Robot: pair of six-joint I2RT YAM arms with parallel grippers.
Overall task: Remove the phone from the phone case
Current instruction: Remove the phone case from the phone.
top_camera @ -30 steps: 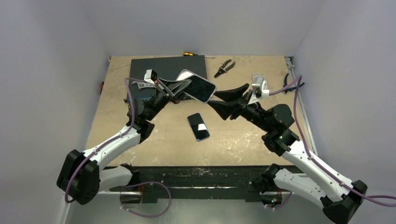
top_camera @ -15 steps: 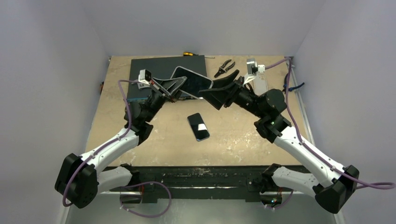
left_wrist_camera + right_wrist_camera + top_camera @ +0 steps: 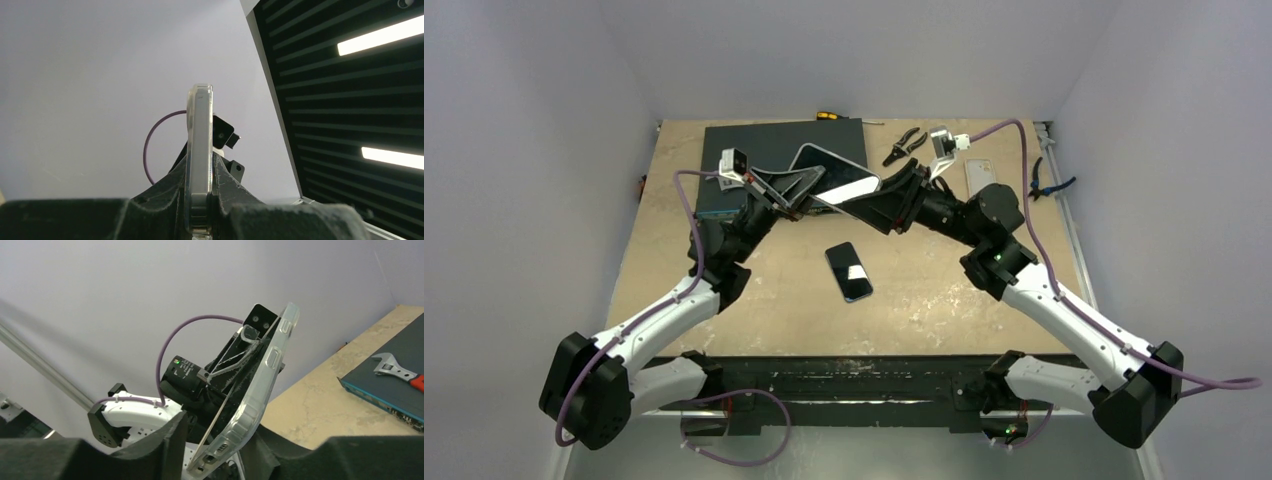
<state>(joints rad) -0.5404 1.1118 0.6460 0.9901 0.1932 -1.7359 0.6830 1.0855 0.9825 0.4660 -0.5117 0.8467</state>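
A phone [image 3: 844, 180] in a clear phone case [image 3: 817, 151] is held in the air over the table's back middle. My left gripper [image 3: 807, 190] is shut on the case's left end. In the left wrist view the case [image 3: 199, 125] stands edge-on, pinched between the jaws of the left gripper [image 3: 199, 167]. My right gripper [image 3: 876, 205] reaches in from the right and straddles the other end. In the right wrist view the case [image 3: 265, 375] leans across the open right gripper [image 3: 220, 435]. Its back rests on the right finger, and a gap shows at the left finger. The phone's thin dark face edge [image 3: 235, 385] stands slightly off the case near this end.
A second dark phone [image 3: 849, 271] lies flat on the table below the grippers. A dark flat box [image 3: 754, 145] with a wrench [image 3: 392, 367] on it sits at the back left. Pliers [image 3: 905, 145], a screwdriver [image 3: 829, 115], a pale case [image 3: 980, 175] and blue-handled pliers [image 3: 1046, 185] lie at the back right.
My right arm swung left and back, and its jaws came around the cased phone's right end. The left gripper drew the phone slightly left and back and kept its hold.
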